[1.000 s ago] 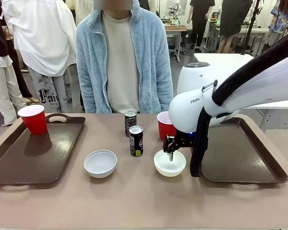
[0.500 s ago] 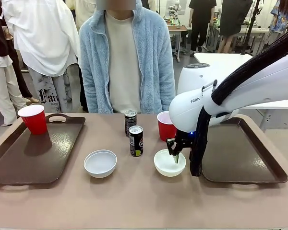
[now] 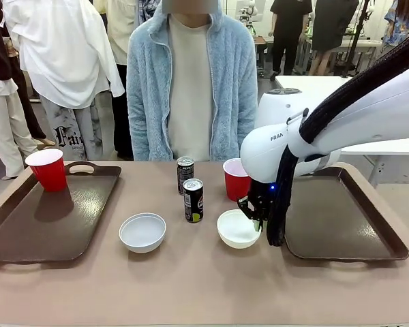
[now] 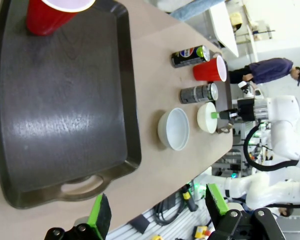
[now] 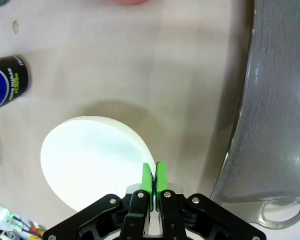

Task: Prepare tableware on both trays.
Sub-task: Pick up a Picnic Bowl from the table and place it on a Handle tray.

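Trays are laid at the ends of the worktop (image 3: 191,293): a left tray (image 3: 48,221) and a right tray (image 3: 341,218). Between them a left bowl (image 3: 142,231) and a right bowl (image 3: 236,229) are seen. One red cup (image 3: 48,169) is stood on the left tray, a second red cup (image 3: 236,180) behind the right bowl, a far can (image 3: 185,173) and a near can (image 3: 193,200) mid-worktop. The right bowl's rim is pinched by the right pincer (image 5: 153,172); the left pincer (image 4: 157,210) is held spread.

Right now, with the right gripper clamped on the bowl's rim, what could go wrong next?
1. The right gripper pinches only the rim of the bowl, so it may tilt or slip out.
2. The raised rim of the tray is close beside; a low carry could catch it.
3. The red cup stands just behind and could be knocked.
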### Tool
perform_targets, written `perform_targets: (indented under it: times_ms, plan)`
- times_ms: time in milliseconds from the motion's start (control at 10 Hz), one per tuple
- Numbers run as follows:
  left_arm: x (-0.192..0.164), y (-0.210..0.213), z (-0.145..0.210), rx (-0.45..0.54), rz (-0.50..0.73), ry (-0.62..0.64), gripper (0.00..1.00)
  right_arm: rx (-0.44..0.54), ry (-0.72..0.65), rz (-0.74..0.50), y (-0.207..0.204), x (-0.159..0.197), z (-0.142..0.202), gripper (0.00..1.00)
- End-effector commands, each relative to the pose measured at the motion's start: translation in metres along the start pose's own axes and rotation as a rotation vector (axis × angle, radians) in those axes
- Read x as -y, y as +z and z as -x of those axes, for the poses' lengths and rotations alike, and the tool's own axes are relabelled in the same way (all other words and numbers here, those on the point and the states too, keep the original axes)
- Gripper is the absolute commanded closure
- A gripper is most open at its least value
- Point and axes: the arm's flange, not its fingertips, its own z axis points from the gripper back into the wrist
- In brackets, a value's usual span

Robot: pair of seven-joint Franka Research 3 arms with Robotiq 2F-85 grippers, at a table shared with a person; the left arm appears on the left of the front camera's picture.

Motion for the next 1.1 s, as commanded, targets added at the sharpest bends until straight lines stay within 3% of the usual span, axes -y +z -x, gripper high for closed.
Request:
perform_targets:
  times_ms: [0,300,500,1000]
  plan:
    - [0.0,0.001,-0.001,0.003,0.017,0.0,0.0,-0.036,0.057,-0.046,0.017,-0.002,0.01,1.0]
    - [0.0,0.001,-0.001,0.003,0.017,0.0,0.0,0.041,0.153,-0.015,0.093,0.005,0.053,1.0]
    - [0.0,0.001,-0.001,0.003,0.017,0.0,0.0,0.116,0.121,0.022,0.132,0.023,0.063,1.0]
    - [0.0,0.001,-0.001,0.003,0.017,0.0,0.0,0.186,-0.008,-0.046,0.166,0.147,0.043,1.0]
